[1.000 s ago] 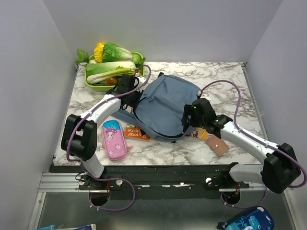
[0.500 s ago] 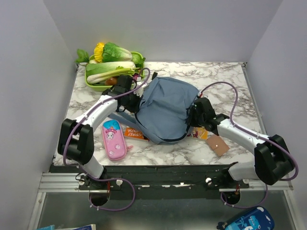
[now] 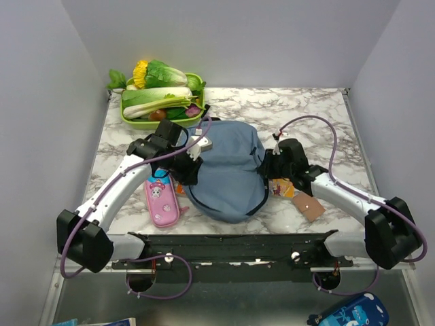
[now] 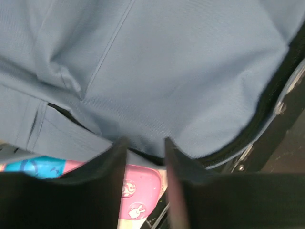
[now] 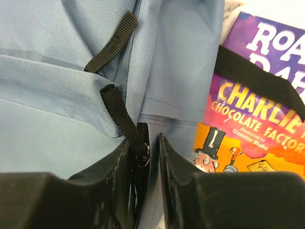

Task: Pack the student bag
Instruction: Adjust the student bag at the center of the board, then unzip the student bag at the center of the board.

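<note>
The student bag [image 3: 228,170] (dusty-blue, rounded) lies on the marble desk [image 3: 312,109] between the two claws. Right claw [image 5: 144,148]: fingers clamped on the bag by a black webbing strap [image 5: 119,113] at its seam. A Roald Dahl paperback [image 5: 248,119] lies just right of this claw, its edge overlapped by the fabric. Left claw [image 4: 143,152]: fingers narrowly apart, the tips empty above the bag's rim. A pink pencil case [image 4: 136,188] shows beneath this claw.

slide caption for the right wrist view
Right gripper pinching the student bag at its zipper, Roald Dahl book alongside.
</note>
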